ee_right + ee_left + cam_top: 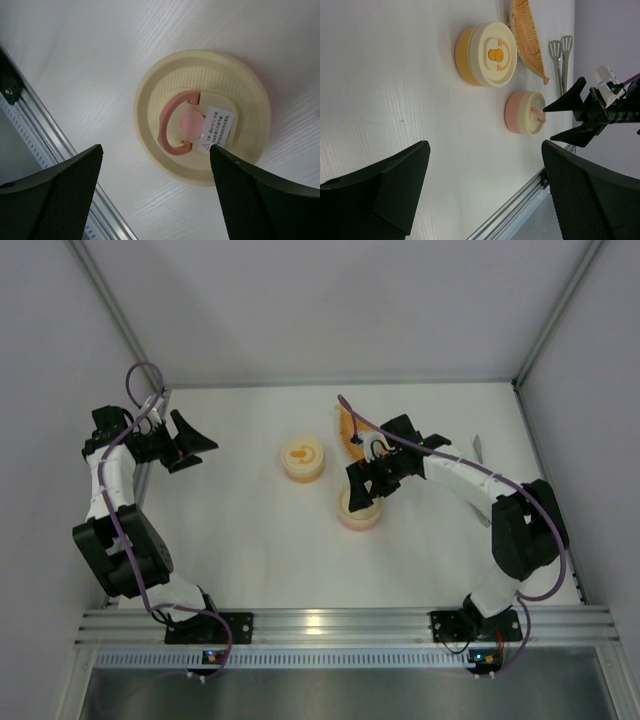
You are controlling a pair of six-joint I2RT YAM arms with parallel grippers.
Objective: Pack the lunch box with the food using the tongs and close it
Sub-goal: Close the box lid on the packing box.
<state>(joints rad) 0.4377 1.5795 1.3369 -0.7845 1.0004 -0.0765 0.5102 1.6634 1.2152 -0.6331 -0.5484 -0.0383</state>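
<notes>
The right pincer (549, 123) was held wide above the closed pink lunch box (202, 117), presumably so it could be opened.

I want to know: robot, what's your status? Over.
Left gripper open, empty. Right gripper open over lidded pink round box. Silver metal tongs untouched. Nothing blocking.
</notes>
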